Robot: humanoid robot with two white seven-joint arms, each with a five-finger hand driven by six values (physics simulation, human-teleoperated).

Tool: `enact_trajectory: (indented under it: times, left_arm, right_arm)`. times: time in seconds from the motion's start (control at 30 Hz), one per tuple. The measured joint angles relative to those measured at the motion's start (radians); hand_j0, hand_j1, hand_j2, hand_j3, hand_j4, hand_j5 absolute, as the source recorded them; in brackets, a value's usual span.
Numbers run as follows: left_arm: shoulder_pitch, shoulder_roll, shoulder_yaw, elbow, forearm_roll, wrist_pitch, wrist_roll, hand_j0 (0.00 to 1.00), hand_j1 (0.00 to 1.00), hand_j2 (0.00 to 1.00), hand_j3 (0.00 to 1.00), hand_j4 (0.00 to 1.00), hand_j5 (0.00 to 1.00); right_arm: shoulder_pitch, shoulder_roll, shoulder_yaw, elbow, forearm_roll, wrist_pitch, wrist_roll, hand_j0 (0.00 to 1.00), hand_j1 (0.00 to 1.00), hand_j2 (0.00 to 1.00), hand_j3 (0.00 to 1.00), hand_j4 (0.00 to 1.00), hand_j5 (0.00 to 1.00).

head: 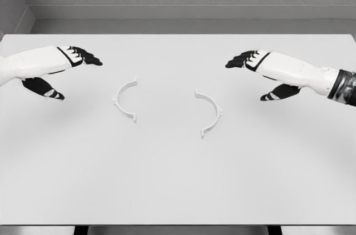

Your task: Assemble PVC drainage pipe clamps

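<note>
Both empty: left hand (pixel 64 68) and right hand (pixel 261 71) hover, fingers relaxed.

- Your left arm enters from the left edge of the head view, its white forearm reaching inward and slightly upward.
- Your left hand (pixel 62 67) is empty, its black fingers (pixel 86 56) extended toward the centre and the thumb hanging apart below them.
- Your right arm enters from the right edge, white forearm angled inward, with a dark mottled section near the frame edge.
- Your right hand (pixel 260 71) is empty too, mirroring the left: fingers (pixel 240 60) extended toward the centre, thumb spread below.
</note>
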Motion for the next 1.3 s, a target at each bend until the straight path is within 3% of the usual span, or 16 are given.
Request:
enact_trajectory:
  times: [0.13,0.27,0.47,0.77,1.3]
  left_arm:
    - [-0.130,-0.032,-0.112,0.012,-0.047,0.001,0.010,1.00,1.00,1.00,1.00,1.00,1.00]
    - [-0.132,-0.072,-0.173,0.039,-0.167,0.000,0.093,1.00,1.00,1.00,1.00,1.00,1.00]
    - [-0.127,-0.113,-0.192,0.082,-0.284,0.000,0.177,1.00,1.00,1.00,1.00,1.00,1.00]
    - [-0.130,-0.148,-0.204,0.122,-0.372,0.000,0.258,1.00,1.00,1.00,1.00,1.00,1.00]
    - [-0.132,-0.231,-0.225,0.214,-0.465,0.001,0.272,1.00,1.00,1.00,1.00,1.00,1.00]
  right_arm:
    - [0.014,0.042,0.003,-0.009,0.018,0.000,0.024,1.00,1.00,1.00,1.00,1.00,1.00]
    - [0.017,0.070,0.010,-0.013,0.023,0.000,0.039,1.00,1.00,1.00,1.00,1.00,1.00]
    - [0.031,0.130,0.035,-0.013,0.028,0.000,0.088,1.00,1.00,1.00,1.00,1.00,1.00]
    - [0.058,0.182,0.040,-0.009,0.073,0.000,0.123,1.00,1.00,1.00,1.00,1.00,1.00]
    - [0.067,0.218,0.035,-0.001,0.123,0.000,0.138,1.00,1.00,1.00,1.00,1.00,1.00]
